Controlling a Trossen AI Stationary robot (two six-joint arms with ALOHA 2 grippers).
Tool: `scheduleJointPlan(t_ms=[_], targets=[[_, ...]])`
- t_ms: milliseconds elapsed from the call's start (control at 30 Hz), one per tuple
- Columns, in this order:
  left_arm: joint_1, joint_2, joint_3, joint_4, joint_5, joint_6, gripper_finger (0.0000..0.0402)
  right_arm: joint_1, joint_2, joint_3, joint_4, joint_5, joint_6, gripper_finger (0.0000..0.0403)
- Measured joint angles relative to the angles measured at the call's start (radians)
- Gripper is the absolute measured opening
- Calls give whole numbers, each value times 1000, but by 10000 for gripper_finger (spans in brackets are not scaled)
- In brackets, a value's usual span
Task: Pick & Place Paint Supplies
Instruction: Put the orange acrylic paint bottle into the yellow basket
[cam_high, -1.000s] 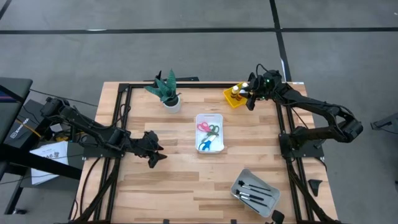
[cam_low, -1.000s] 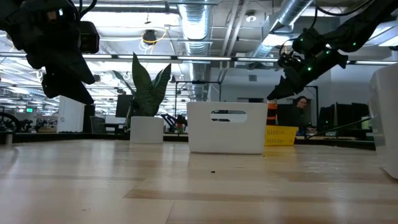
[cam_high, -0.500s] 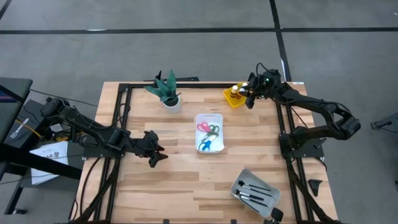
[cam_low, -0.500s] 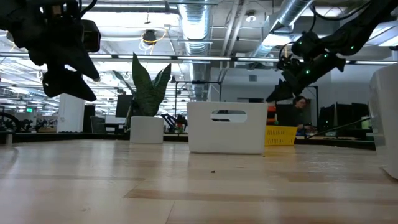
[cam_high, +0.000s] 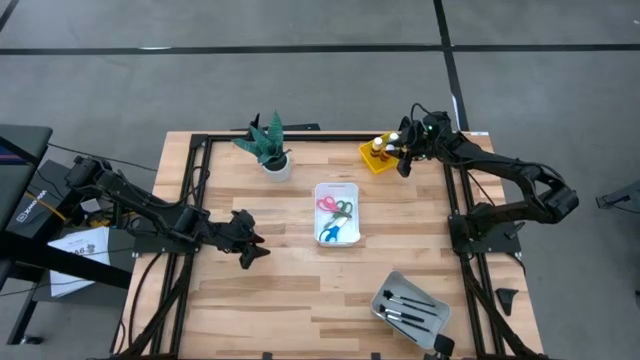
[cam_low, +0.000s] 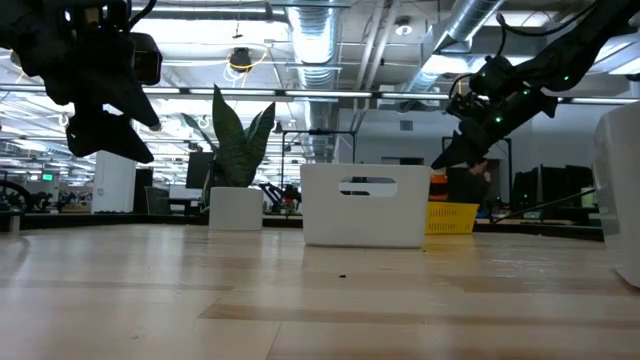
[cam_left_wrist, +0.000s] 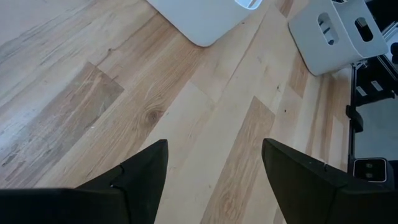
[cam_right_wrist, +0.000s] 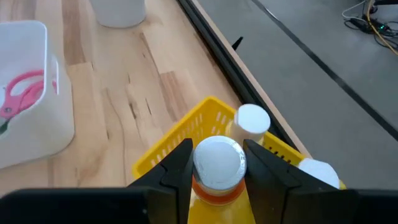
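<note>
We start with the orange paint bottle (cam_right_wrist: 217, 169): it sits white cap up between the fingers of the right gripper (cam_right_wrist: 217, 163), which are closed against its neck from both sides. The bottle hangs directly over the yellow tray (cam_right_wrist: 163, 155) at the table's far right corner, where two more white-capped bottles (cam_right_wrist: 250, 122) already stand. In the high view the right gripper (cam_high: 403, 157) has barely shifted over the last second, edging slightly inward and then back along the tray's rim; the low view shows its wrist tipping a little lower toward the tray. We read this as the final alignment before release, so the bottle is almost placed but not yet let go.

Further out, the white tray (cam_high: 336, 212) in the middle of the table holds the pink, green and blue scissors (cam_high: 336, 216), and the grey tray (cam_high: 412, 310) near the front edge holds the dark-handled brushes (cam_high: 405, 305). Both look sorted already, so this bottle seems to be among the last items.

The left gripper (cam_high: 247, 250) waits over bare wood left of the white tray, its fingers (cam_left_wrist: 142, 171) spread wide and empty, unmoved across the last second. The potted plant (cam_high: 268, 148) stands untouched at the back.
</note>
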Motion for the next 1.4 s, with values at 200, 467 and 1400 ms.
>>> scheduleJointPlan(t_ms=[200, 467, 1400], targets=[[0, 0, 0, 0, 0, -1, 254, -3, 0, 0, -20, 0, -36, 108], [0, 0, 0, 0, -1, -3, 254, -28, 39, 0, -21, 0, -50, 108], [0, 0, 0, 6, 0, -53, 254, -28, 98, -1, 49, 71, 143, 108]])
